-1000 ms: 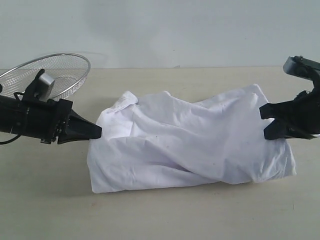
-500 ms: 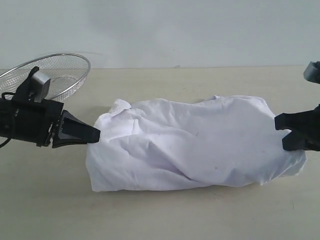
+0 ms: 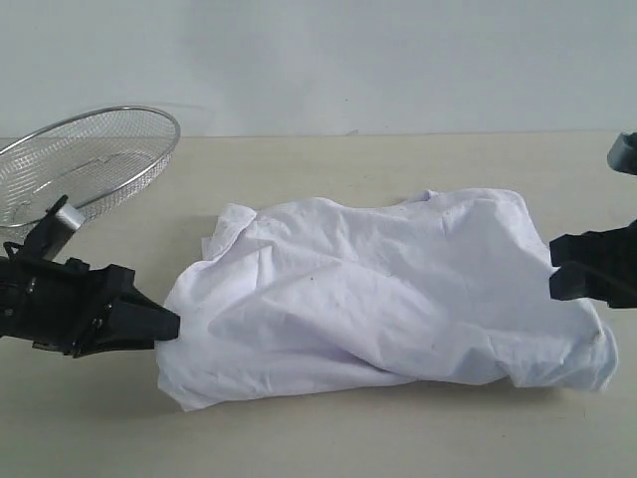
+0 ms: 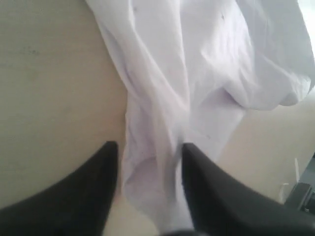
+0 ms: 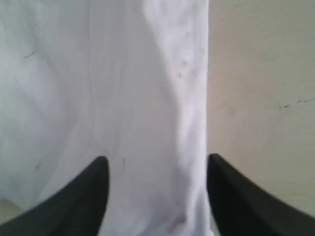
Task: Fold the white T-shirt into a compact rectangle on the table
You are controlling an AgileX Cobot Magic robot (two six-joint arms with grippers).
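The white T-shirt (image 3: 378, 299) lies crumpled and stretched sideways on the table (image 3: 90, 428); its red lettering and neck tag are hidden. My left gripper (image 3: 171, 325) is partly open around the shirt's left edge, which draws to a point at its tip. In the left wrist view the bunched cloth (image 4: 197, 59) fills the gap in the gripper (image 4: 147, 150). My right gripper (image 3: 555, 269) is open around the shirt's right edge. The right wrist view shows cloth (image 5: 123, 98) running in between the fingers of the gripper (image 5: 157, 162).
A silver wire-mesh basket (image 3: 90, 154) stands tilted at the back left, behind the left arm. Bare tabletop shows in front of the shirt and behind it up to the pale wall.
Both grippers have moved toward the near edge and outward with the shirt's ends. The shirt has come nearer, spread wider and sunk flatter.
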